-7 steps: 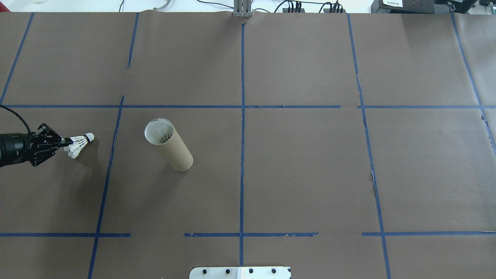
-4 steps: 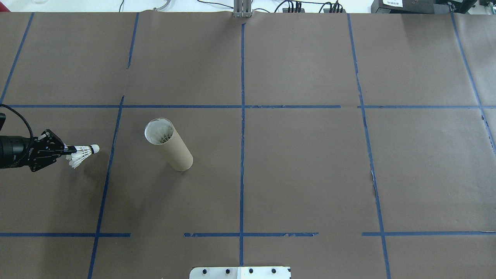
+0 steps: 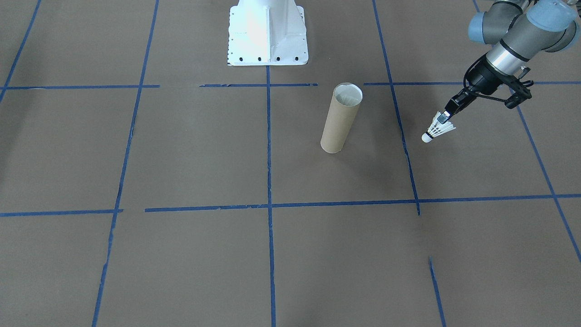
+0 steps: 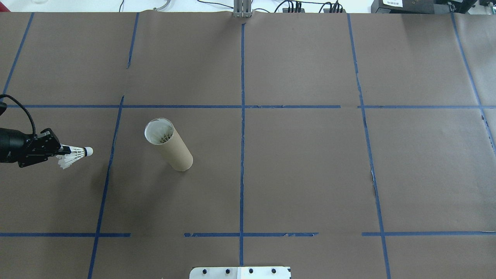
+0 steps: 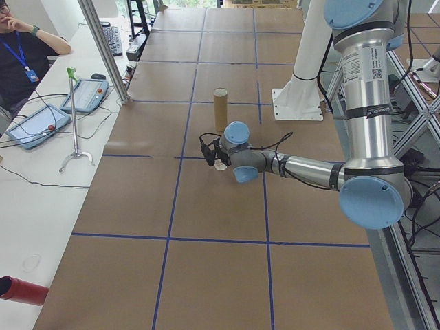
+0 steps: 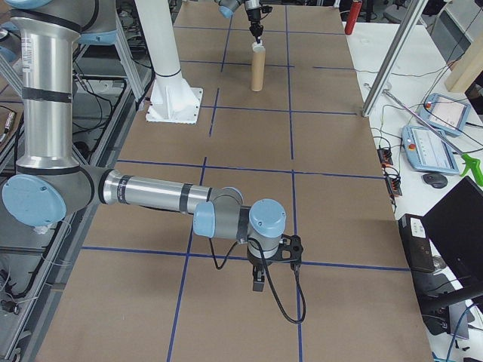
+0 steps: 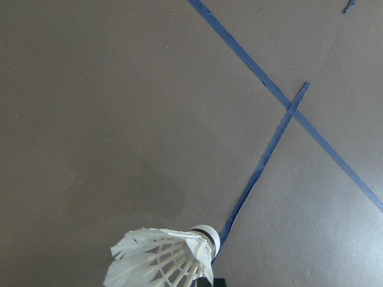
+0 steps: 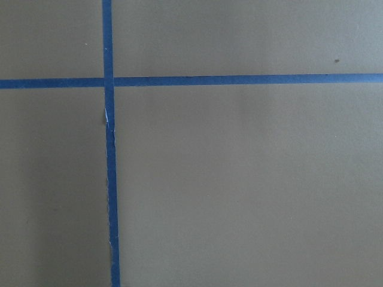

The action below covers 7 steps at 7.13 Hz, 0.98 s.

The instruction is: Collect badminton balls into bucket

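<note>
Overhead exterior view: at the bench's left edge we see the left gripper (image 4: 64,149) clamped on the shuttlecock's (image 4: 75,155) feather skirt, cork pointing toward the tube (image 4: 169,144) — upright, well apart, left of centre, feathers visible inside. Brown paper (image 4: 310,174) with blue tape lines (image 4: 242,116) covers the rest, bare to the right edge. The right gripper (image 6: 257,280) — we cannot tell its state.

**Brown paper, blue grid, white feathers**

The table (image 4: 302,174) is covered in dull brown paper crossed by blue tape lines (image 4: 242,155). On it, the bucket (image 4: 172,149) is tan cardboard with a pale whitish inside. Beside the bucket, the shuttlecock (image 4: 75,155) is white with a thin black band. The left gripper (image 4: 64,149) is black, and the pedestal base (image 3: 268,32) is glossy white.
</note>
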Motion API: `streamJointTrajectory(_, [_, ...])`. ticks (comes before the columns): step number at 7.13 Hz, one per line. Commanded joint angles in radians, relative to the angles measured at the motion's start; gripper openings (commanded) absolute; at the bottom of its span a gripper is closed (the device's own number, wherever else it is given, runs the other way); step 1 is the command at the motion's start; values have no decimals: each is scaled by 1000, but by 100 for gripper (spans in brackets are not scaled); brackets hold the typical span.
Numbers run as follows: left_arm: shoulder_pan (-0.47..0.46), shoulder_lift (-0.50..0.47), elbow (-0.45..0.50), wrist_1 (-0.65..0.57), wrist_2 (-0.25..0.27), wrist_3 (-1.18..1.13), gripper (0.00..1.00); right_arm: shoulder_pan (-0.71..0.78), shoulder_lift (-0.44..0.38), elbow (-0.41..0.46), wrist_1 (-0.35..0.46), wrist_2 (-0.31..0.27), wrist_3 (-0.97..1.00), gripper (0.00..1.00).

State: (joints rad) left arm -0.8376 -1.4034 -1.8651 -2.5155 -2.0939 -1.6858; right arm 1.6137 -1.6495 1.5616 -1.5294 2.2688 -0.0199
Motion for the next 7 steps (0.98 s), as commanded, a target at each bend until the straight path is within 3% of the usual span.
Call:
streamJointTrajectory(1, [-18, 0, -167, 301, -2, 141, 0, 0, 1, 0, 0, 0, 0, 100])
streamJointTrajectory(3, [-23, -38, -343, 645, -2, 307, 0, 0, 1, 0, 0, 0, 0, 100])
streamJointTrajectory(4, [-26, -128, -400, 838, 1, 345, 0, 0, -1, 0, 0, 0, 0, 100])
streamJointTrajectory(6, [-34, -516, -422, 1391, 14, 414, 0, 0, 1, 0, 0, 0, 0, 100])
streamJointTrajectory(7, [-35, -690, -421, 1614, 56, 431, 0, 0, 1, 0, 0, 0, 0, 100])
